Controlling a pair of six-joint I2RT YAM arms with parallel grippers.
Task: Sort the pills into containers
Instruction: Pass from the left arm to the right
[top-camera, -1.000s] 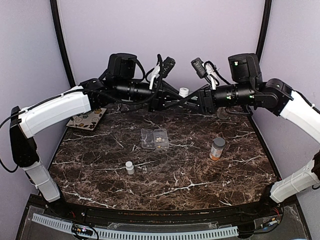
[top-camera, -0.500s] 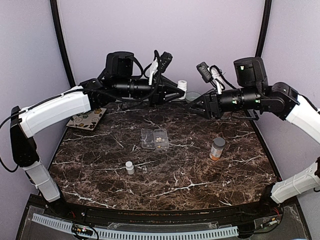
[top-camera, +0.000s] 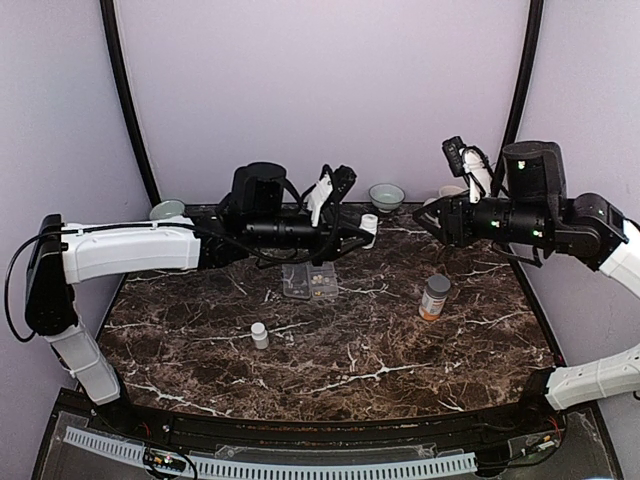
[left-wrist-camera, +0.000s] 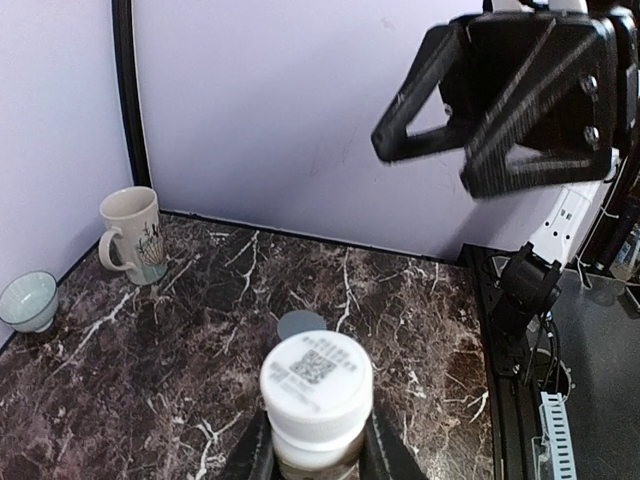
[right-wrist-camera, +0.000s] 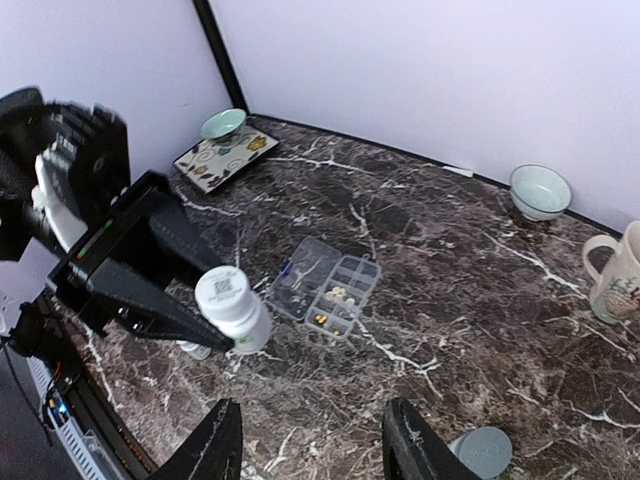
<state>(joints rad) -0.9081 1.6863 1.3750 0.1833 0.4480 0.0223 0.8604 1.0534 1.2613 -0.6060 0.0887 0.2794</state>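
The left pincer (top-camera: 362, 236) was clenched on a white bottle (left-wrist-camera: 316, 385), raised near the open pill box (top-camera: 309, 279) lying mid-tabletop (top-camera: 400, 350) with pills (right-wrist-camera: 338, 294) inside. The right pincer (right-wrist-camera: 312, 445) hung released, well right of it.

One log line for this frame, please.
left gripper: shut on white bottle, midair | right gripper: open, empty | pill box: lid open

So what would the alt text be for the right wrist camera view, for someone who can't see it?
The left gripper holds a small white bottle in the air above a dark marble table, near an open clear pill box with a few pills inside. The right gripper, its jaws apart and empty, shows at the bottom edge.
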